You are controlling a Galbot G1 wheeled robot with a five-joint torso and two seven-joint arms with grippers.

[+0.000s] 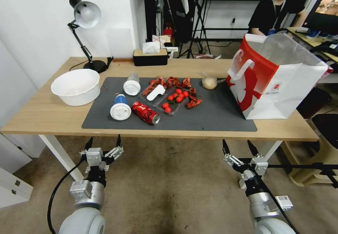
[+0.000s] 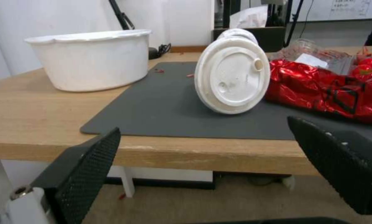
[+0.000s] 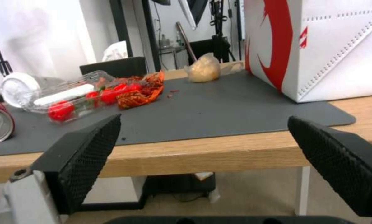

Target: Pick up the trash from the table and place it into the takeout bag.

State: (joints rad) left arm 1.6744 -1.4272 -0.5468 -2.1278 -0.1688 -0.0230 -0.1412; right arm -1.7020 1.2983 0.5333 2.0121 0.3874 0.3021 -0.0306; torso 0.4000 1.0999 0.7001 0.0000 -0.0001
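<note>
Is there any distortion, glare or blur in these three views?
Head view: the table edges bow, a wide-lens effect. Left wrist view: the blue cup lid is soft; the red soda can glints. Right wrist view: the takeout bag looks bright, the fingers fairly sharp.

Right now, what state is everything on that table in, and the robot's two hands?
Bag: upright, open.
Blue cup: on its side, lidded.
Clear cup: on its side, lidded.
Can: lying down, crumpled.
White bowl: upright.
Left gripper: jaws open, holding nothing.
Right gripper: jaws open, holding nothing.
</note>
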